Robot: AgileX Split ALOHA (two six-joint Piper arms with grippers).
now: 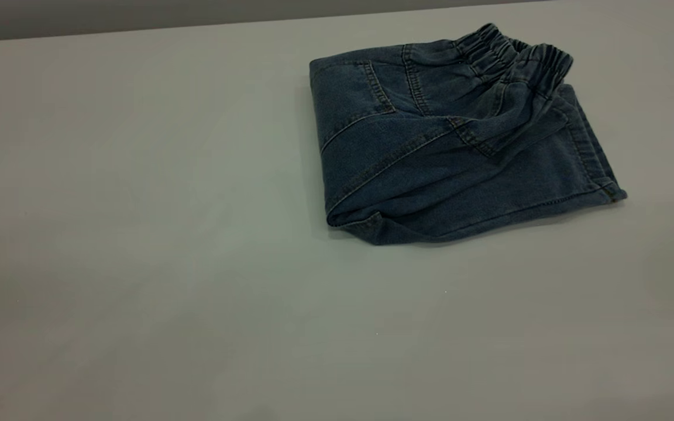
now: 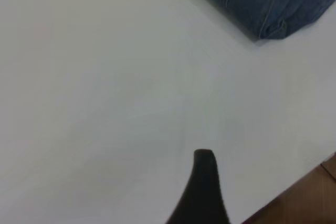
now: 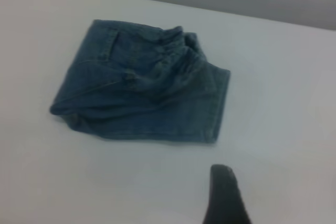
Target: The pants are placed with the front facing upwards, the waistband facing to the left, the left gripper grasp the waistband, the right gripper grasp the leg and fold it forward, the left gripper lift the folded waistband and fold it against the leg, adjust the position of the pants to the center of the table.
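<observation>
A plain, dull grey wall (image 1: 138,17) runs as a narrow band just behind the far edge of the wide, smooth pale grey tabletop (image 1: 138,263), soft even light falls across that tabletop, and a strip of brown wooden floor (image 2: 310,198) shows just beyond its near corner.

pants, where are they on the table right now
Exterior view: the folded pants lie on the table, upper right, near the far edge, both grippers away.
</observation>
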